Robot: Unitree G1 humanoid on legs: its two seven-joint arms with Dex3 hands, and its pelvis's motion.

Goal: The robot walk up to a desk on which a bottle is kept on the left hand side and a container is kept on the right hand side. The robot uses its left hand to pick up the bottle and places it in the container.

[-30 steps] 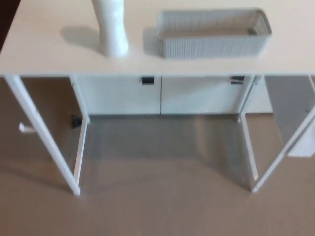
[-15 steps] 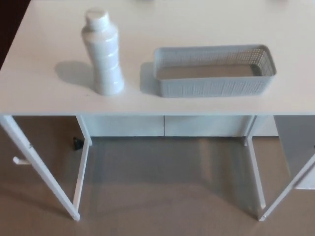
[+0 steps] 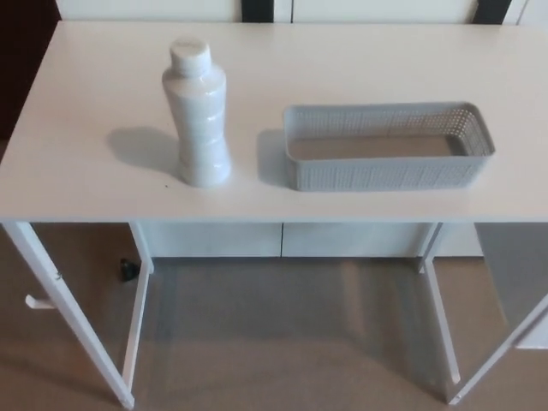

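Still out of frame, both hands: neither the left nor the right one shows, so whether their fingers are apart or together cannot be told.

Upright on the white desk (image 3: pixel 86 94) stands the white bottle (image 3: pixel 199 114), cap on, left of the middle and nearer the front edge than the back. Just beside it, toward the right edge, the grey container (image 3: pixel 387 145) lies lengthwise along the front edge, apart from the bottle, nothing showing inside. Below the desktop, white legs (image 3: pixel 68 312) stand on a beige floor (image 3: pixel 282 342).
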